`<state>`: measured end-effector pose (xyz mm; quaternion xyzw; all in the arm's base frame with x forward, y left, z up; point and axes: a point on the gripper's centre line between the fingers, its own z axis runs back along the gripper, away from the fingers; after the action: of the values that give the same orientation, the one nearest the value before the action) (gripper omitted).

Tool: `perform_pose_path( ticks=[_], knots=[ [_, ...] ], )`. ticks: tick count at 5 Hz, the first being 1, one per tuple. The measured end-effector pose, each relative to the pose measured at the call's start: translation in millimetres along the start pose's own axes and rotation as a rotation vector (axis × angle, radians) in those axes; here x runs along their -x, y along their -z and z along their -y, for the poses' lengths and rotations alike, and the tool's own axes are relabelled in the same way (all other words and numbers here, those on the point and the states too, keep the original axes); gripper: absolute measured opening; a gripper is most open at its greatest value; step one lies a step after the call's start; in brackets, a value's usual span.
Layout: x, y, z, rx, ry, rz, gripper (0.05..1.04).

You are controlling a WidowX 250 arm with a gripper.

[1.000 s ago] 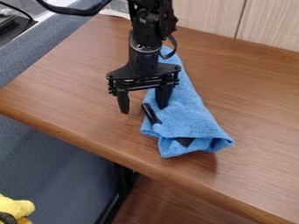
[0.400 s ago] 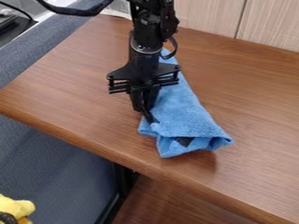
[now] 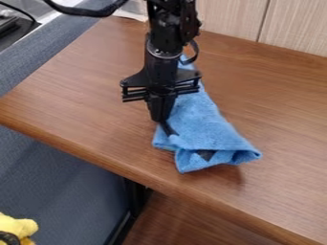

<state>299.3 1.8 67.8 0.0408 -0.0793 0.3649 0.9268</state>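
Camera view: the gripper (image 3: 159, 119) hangs over the middle of the table (image 3: 83, 91), its fingers together, clamped on the upper end of a thin black stick (image 3: 168, 129). The stick slants down and rightward, its lower end meeting the folded blue cloth (image 3: 207, 130). The cloth lies right of the fingers, its long axis running from a narrow end behind the arm toward the table's near edge and slightly right. Its lower end is broad, with a dark patch (image 3: 205, 154) in the fold and one corner pointing right. That end lies near the table's slanting near edge. Wood spreads widely toward the right, and toward the left corner too; behind the cloth's narrow end, the far edge meets a pale panel (image 3: 233, 16).
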Motion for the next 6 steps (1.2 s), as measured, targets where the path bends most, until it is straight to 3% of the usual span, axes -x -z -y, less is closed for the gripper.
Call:
perform_pose_path(
  ticks=[3, 4, 6],
  knots=[
    [-8, -60, 42, 0.153, -0.028, 0.072, 0.054],
    [-10, -64, 68, 0.174, -0.024, 0.072, 0.054],
    [-16, -36, 112, 0.166, -0.064, 0.047, 0.054]
  ],
)
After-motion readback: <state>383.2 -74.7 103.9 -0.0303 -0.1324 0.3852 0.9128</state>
